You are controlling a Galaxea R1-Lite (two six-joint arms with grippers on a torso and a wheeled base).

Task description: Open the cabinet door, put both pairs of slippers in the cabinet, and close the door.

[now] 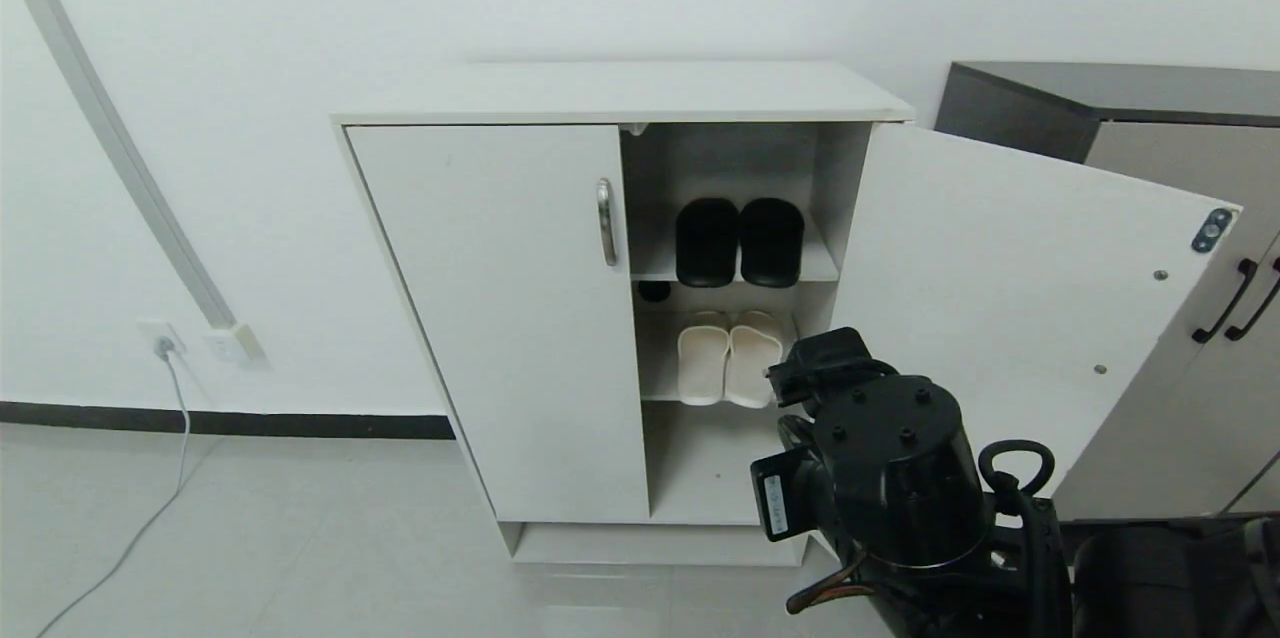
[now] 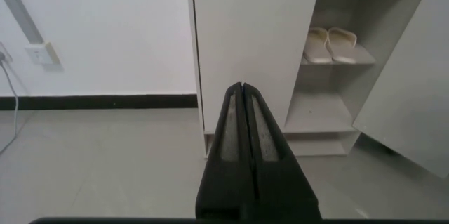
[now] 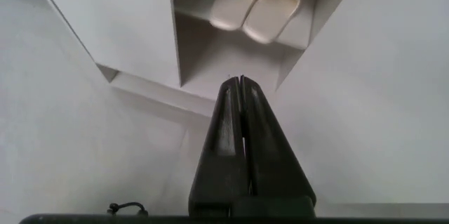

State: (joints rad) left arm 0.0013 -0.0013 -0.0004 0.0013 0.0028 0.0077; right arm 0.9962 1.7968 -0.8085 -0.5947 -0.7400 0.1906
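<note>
High head, low wrists, common cabinet (image 1: 480,318)

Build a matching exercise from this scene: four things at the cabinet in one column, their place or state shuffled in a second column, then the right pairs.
Column one
1. black slippers
2. white slippers
3. left door
4. right door

Column two
A. swung open
B. on the upper shelf
C. shut
D. on the middle shelf

Pairs: 1-B, 2-D, 3-C, 4-A
</note>
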